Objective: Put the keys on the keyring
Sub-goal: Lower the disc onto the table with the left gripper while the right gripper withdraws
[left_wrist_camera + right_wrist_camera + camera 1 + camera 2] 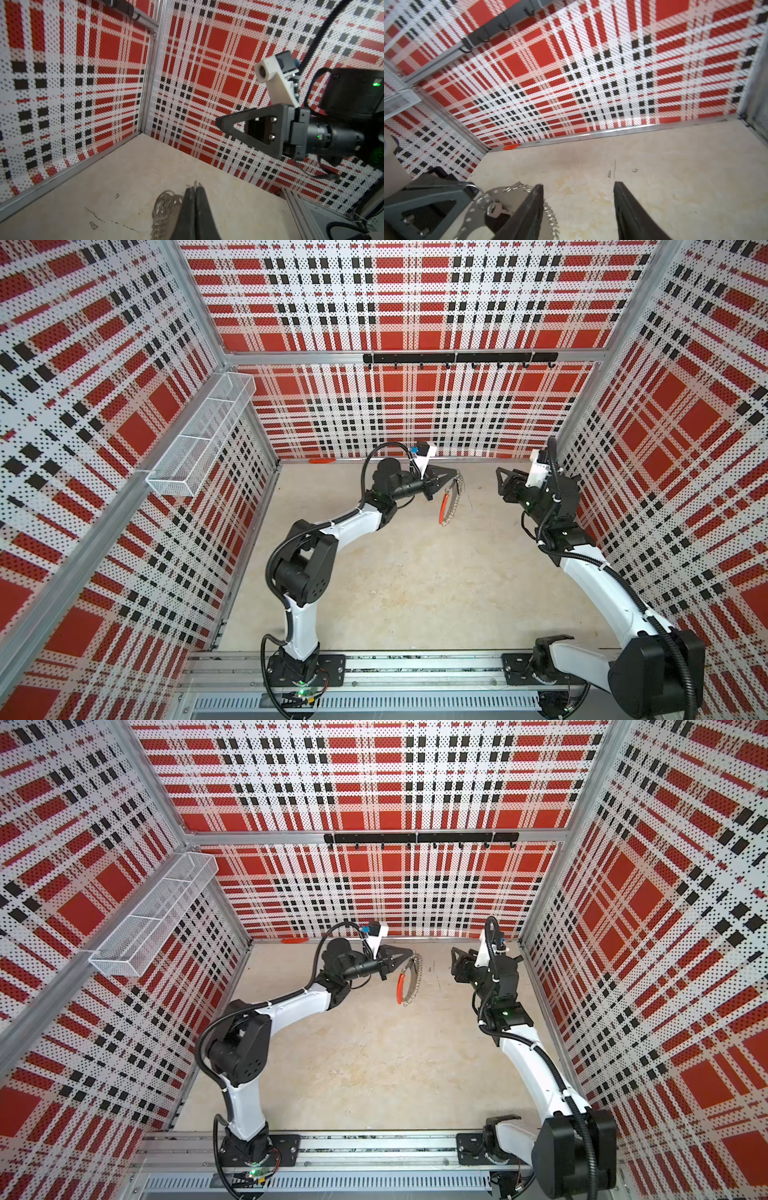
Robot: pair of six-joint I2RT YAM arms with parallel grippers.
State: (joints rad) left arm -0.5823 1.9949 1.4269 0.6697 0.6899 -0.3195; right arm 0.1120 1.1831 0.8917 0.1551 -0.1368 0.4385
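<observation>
the large thin metal keyring [444, 506] with a red-orange plastic arc hangs over the 12 o'clock end of the scuffed beige tabletop [415, 593], pinched by the closed left gripper [452, 475]. a small silver key [494, 207] shows among its rings, tag indistinct. at its 3 o'clock the right gripper [577, 185] gapes empty. red, white and black plaid perforated walls [415, 302] surround.

Keyring [444, 502] [400, 986], near 12 o'clock on the floor, hangs edge-on in both top views. Its split rings blur into one chain, uncountable. No key can be picked out at that size.

Right wrist view: a small silver key [494, 208] shows on the hoop. Dark piece under it, tag or not, cannot tell; it sits half behind a finger [527, 214] of the right gripper [578, 184]. Hoop runs off the frame.

Left wrist view: keyring [164, 204] blurred, mostly behind the left gripper [195, 189], cut by the frame edge.

Red-orange strip [322, 461], 11 o'clock: a mere sliver.

Right arm [648, 672] cut off at 5 o'clock.
</observation>
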